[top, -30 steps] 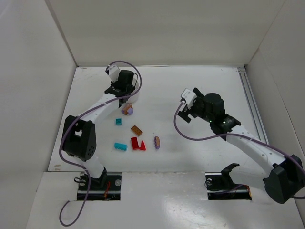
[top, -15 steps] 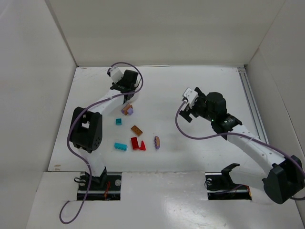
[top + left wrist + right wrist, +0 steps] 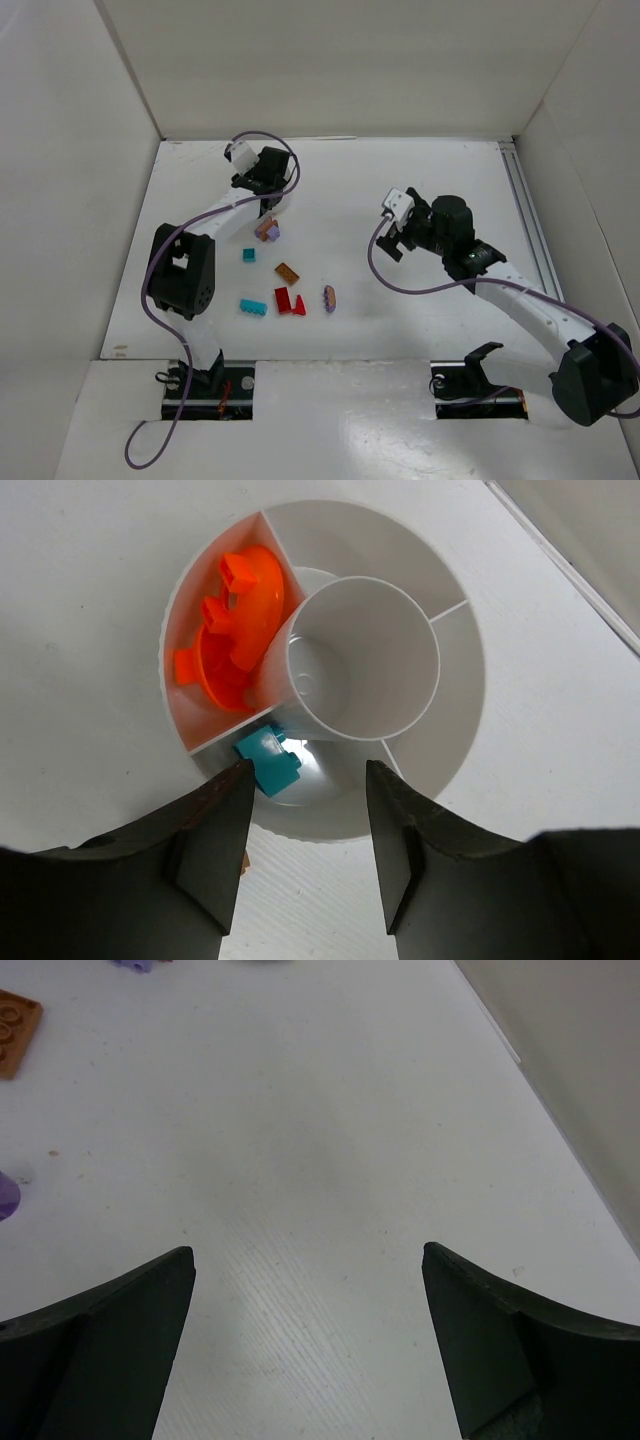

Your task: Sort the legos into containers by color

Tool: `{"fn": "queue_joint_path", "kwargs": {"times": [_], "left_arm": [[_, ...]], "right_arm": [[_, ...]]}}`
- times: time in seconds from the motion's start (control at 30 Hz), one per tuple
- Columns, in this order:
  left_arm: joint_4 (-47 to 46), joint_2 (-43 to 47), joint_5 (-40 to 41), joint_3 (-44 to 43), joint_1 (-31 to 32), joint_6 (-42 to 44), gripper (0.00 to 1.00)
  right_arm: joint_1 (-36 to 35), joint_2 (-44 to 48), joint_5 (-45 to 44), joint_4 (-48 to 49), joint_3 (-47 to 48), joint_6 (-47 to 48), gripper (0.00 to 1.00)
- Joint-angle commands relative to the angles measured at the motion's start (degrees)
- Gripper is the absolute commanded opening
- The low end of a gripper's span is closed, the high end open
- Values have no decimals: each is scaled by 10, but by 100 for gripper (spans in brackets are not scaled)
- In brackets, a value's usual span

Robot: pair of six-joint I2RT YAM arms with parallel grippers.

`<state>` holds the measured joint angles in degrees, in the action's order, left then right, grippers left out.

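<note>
We see the left gripper (image 3: 308, 810) hanging right over the white dish (image 3: 462, 715), its fingers spread and pinching nothing. In the dish's left compartment lie the orange legos (image 3: 235, 625). In the compartment next to it, nearest the fingertips, lies a teal lego (image 3: 268, 762), and the central well (image 3: 365, 660) rises to their right. On the table (image 3: 420, 170), on the arm-base side of the dish, we count a small teal piece (image 3: 249, 255), a teal brick (image 3: 253, 306), a purple-and-brown stack (image 3: 267, 230) just beside the dish, a brown-orange brick (image 3: 287, 271), red pieces (image 3: 289, 300) and a purple oval (image 3: 329, 297). Well to the right of the dish, the right gripper (image 3: 308, 1252) hovers over bare table, its fingers wide apart and holding nothing.
</note>
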<state>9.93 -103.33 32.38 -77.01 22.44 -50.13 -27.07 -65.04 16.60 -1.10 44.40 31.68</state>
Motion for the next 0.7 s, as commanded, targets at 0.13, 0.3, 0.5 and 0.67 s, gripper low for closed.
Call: {"fn": "queue_joint_path", "kwargs": {"times": [0.13, 0.3, 0.5, 0.67], "left_arm": [[-7, 82, -2, 14, -1, 20, 45], [-7, 214, -30, 81, 4, 58, 86], [54, 353, -48, 198, 10, 27, 100], [73, 451, -36, 263, 5, -21, 100]], "right_arm": [[-15, 5, 21, 15, 2, 11, 100], [-123, -63, -4, 15, 46, 34, 100], [-233, -215, 40, 76, 135, 47, 98], [-263, -378, 99, 109, 258, 71, 96]]}}
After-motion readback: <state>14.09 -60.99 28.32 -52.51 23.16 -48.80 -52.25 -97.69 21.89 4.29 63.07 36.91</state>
